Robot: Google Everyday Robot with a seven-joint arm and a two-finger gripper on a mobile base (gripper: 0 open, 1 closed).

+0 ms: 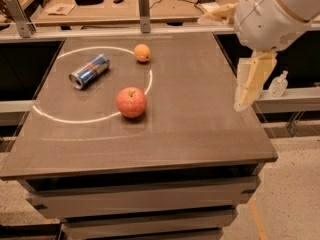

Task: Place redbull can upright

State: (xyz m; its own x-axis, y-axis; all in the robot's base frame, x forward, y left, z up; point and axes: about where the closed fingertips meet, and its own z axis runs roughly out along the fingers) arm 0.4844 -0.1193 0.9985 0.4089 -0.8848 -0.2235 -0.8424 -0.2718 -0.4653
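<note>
The redbull can (89, 70) lies on its side at the back left of the brown table (200, 119), inside a white circle drawn on the top. It is blue and silver, with a silver end facing front left. A red apple (131, 102) stands in front of it to the right, on the circle's line. A small orange (142, 53) sits behind, near the far edge. My gripper (248, 80) hangs in the air over the table's right edge, below the white arm (275, 14), far to the right of the can and holding nothing.
A second table (125, 9) with cables and small items stands behind. A metal rail with two upright posts (144, 4) runs along the far edge. A clear bottle (278, 84) stands on a ledge at the right. Bare floor lies at the lower right.
</note>
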